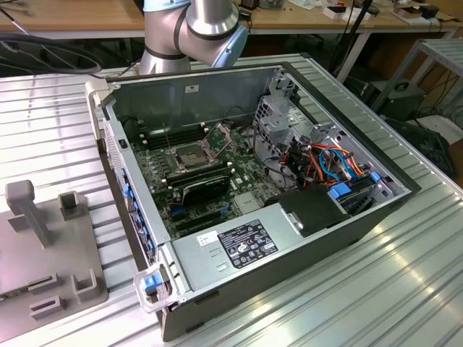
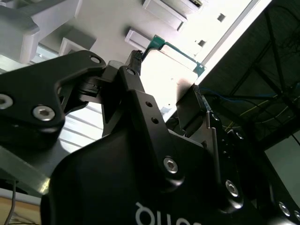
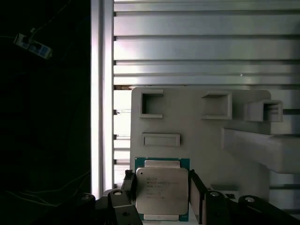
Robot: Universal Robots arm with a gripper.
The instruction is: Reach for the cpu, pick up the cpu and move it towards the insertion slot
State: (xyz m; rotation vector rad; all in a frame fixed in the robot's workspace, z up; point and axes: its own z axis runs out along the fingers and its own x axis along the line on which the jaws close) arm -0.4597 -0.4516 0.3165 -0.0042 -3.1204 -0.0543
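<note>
The cpu (image 3: 161,191), a small square chip with a dull metal face on a green edge, sits between my two black fingers in both wrist views. My gripper (image 3: 162,190) is shut on the cpu, one finger against each side edge, over the grey holder plate (image 3: 197,150). From the other side, the second wrist view has the cpu (image 2: 176,70) held in the gripper (image 2: 166,72). The insertion slot (image 1: 189,157), a square socket with a dark centre and its metal frame hinged up, lies on the motherboard inside the open computer case (image 1: 217,94).
The grey holder plate (image 1: 51,238), with raised blocks and a post, lies on the ribbed metal table at the exterior view's left. A black expansion card (image 1: 206,186) stands just in front of the socket. Drive cages and coloured cables fill the case's right side.
</note>
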